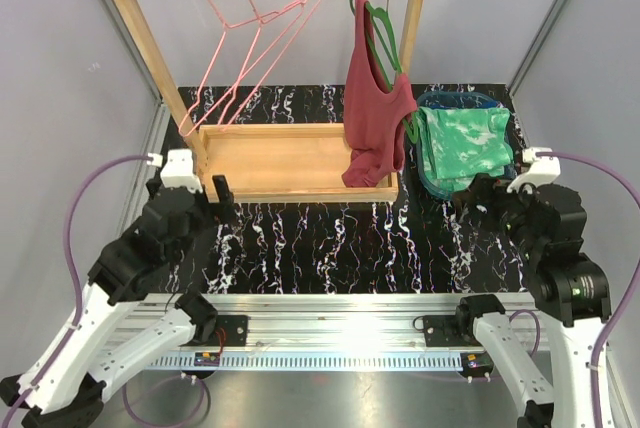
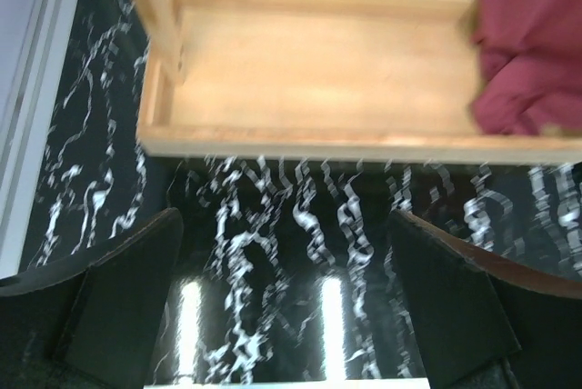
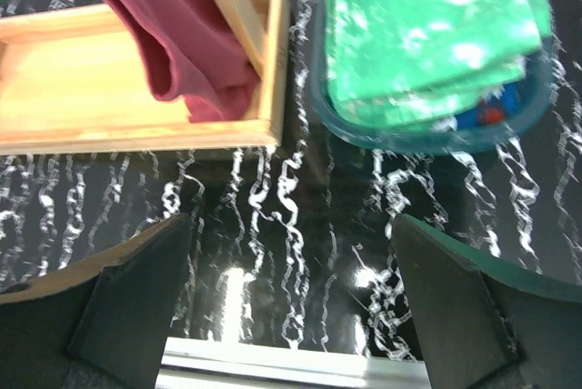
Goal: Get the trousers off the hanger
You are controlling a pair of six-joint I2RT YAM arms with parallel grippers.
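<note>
The bright green trousers [image 1: 462, 141] lie folded in a teal basin [image 1: 458, 98] right of the wooden rack. In the right wrist view the green pair [image 3: 423, 34] rests on a blue pair [image 3: 480, 117], of which only a corner shows. Two pink hangers [image 1: 245, 43] hang bare on the rail. A green hanger [image 1: 385, 40] carries a maroon tank top [image 1: 376, 118]. My left gripper [image 1: 222, 193] [image 2: 286, 253] is open over the black marbled table, just in front of the rack's base. My right gripper [image 1: 480, 193] [image 3: 286, 248] is open in front of the basin, nothing between its fingers.
The wooden rack has a shallow tray base [image 1: 280, 163] [image 2: 318, 71] [image 3: 91, 89], and the tank top's hem rests in its right end. Grey walls close in the back and both sides. A metal rail [image 1: 340, 333] runs along the near edge.
</note>
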